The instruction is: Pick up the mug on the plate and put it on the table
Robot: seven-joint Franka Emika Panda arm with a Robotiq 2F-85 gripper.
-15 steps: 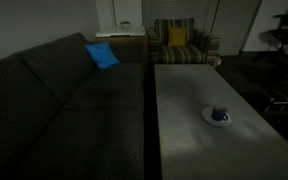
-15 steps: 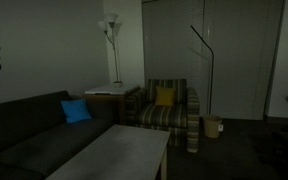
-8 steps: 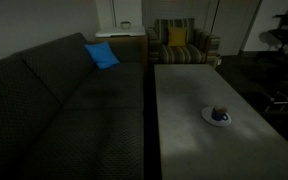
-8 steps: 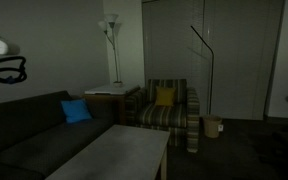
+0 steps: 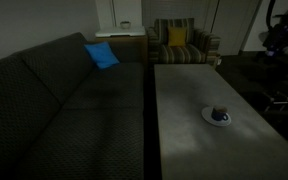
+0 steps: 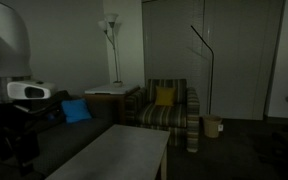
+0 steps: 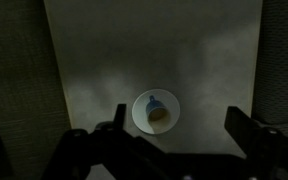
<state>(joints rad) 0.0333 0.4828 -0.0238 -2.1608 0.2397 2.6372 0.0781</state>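
Note:
The dark blue mug [image 5: 219, 113] stands on the small white plate [image 5: 210, 118], on the right part of the long grey table [image 5: 184, 90]. In the wrist view I look straight down at the mug [image 7: 155, 105], which sits on the plate [image 7: 141, 120]. The table top [image 7: 114, 50] is far below. My gripper [image 7: 179, 124] is open and empty, high above the table. Its dark fingers frame a spot just right of the plate. My arm shows in both exterior views, at the top right [image 5: 280, 30] and at the left [image 6: 14, 95]. The mug and plate are out of sight in the exterior view that shows the lamp.
A dark patterned sofa [image 5: 64, 100] runs along one long side of the table, with a blue cushion [image 5: 101, 55] on it. A striped armchair [image 6: 166, 110] with a yellow cushion stands beyond the table's far end. A floor lamp [image 6: 111, 40] and a side table stand beside it.
My arm has swung into both exterior views and come down over the table. The mug and plate have not moved.

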